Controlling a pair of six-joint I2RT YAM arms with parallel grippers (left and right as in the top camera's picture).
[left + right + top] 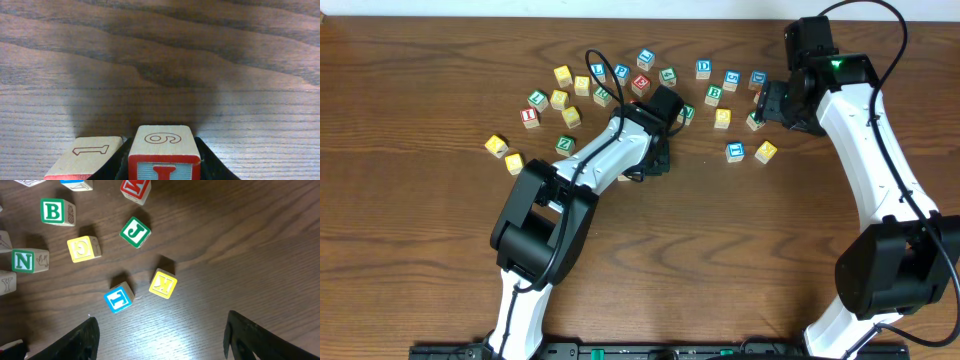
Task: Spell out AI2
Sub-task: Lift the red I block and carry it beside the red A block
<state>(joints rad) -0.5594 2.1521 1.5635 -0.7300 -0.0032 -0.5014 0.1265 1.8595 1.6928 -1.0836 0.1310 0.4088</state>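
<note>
My left gripper point(163, 150) is shut on a wooden block with a red I point(164, 171) on its near face and a 6 or 9 on top, low on the table. Just left of it lies a second red-edged block point(88, 153) with a 1 on top, touching the left finger. In the overhead view the left gripper point(658, 158) is at the table's middle, its blocks mostly hidden under it. My right gripper point(160, 340) is open and empty above bare wood, near a blue T block point(119, 298) and a yellow K block point(163, 284). It is at the back right in the overhead view point(766, 106).
Several loose letter blocks lie along the back of the table, among them a green J point(135, 232), yellow G point(84, 248), green B point(56, 211) and green N point(27, 260). Two yellow blocks point(497, 146) point(514, 163) sit at the left. A blue block point(736, 151) and a yellow one point(766, 151) lie right of centre.
</note>
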